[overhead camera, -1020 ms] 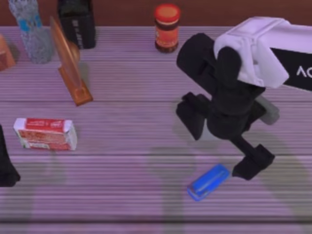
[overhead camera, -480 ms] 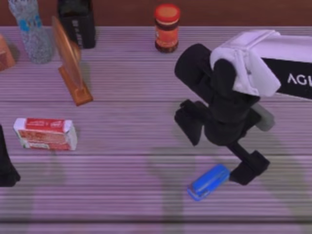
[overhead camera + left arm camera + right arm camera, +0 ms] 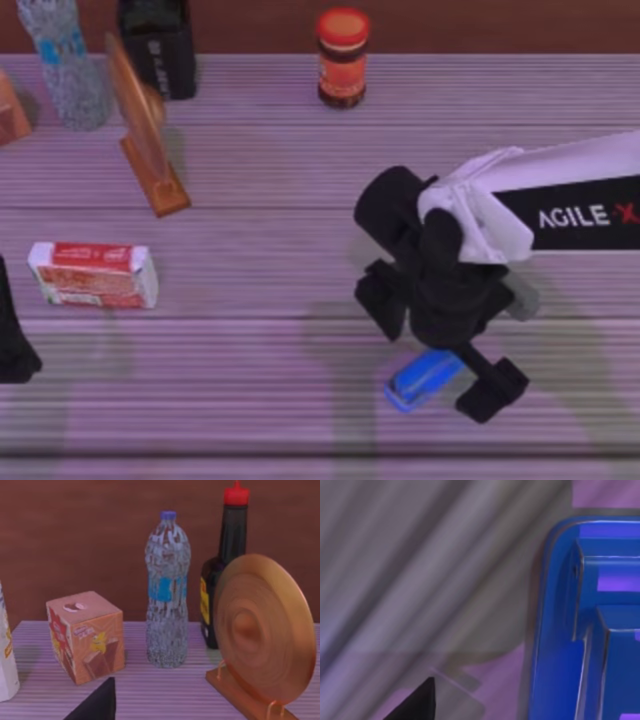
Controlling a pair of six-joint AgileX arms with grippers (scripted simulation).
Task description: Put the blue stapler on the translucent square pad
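Note:
The blue stapler (image 3: 425,378) lies slantwise on the table near the front edge, right of centre. My right gripper (image 3: 437,345) hangs over it, open, with one dark finger (image 3: 385,300) behind the stapler and the other finger (image 3: 490,390) at its right end. In the right wrist view the stapler (image 3: 590,630) is very close, with one fingertip (image 3: 422,702) beside it. A faint greyish patch, the translucent square pad (image 3: 338,385), lies just left of the stapler. My left gripper (image 3: 12,350) is parked at the left edge, open.
At the back stand a grey water bottle (image 3: 62,60), a black bottle (image 3: 158,45) and an orange jar (image 3: 343,57). A wooden disc on a stand (image 3: 145,130) is at the back left. A red-white box (image 3: 93,274) lies at the left, and a cube box (image 3: 85,635) sits by the bottle.
My right arm has moved toward the front edge and down over the stapler, so its open fingers now sit on either side of it. The stapler and the left arm have not moved.

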